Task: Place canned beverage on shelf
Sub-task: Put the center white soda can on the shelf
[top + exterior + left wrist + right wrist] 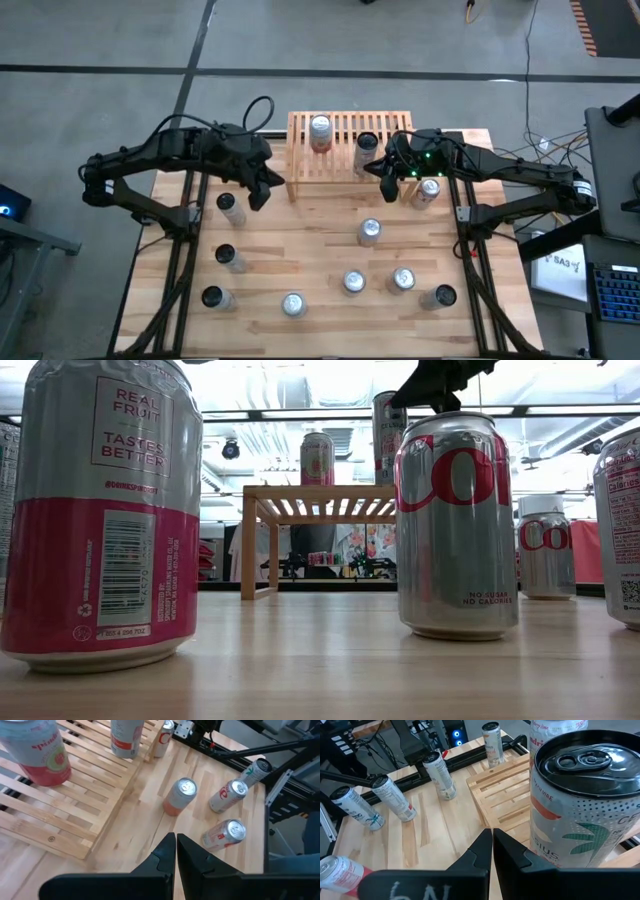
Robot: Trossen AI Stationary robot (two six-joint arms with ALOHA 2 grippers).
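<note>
The slatted wooden shelf (350,145) stands on its short legs at the table's far edge. Two cans stand upright on its top: a pink and white one (320,132) and a white one with a dark lid (366,152). That white can fills the right part of the right wrist view (585,810). My right gripper (385,180) is shut, with nothing between its fingers, and hovers just beside the can at the shelf's near edge. My left gripper (262,190) is also shut and holds nothing. It hangs above the table off the shelf's left near corner (176,840).
Several more cans stand on the tabletop: three along the left side (230,257), one mid-table (370,232), a row near the front edge (354,282) and one by the shelf's right leg (426,190). Black arm frames line both table sides.
</note>
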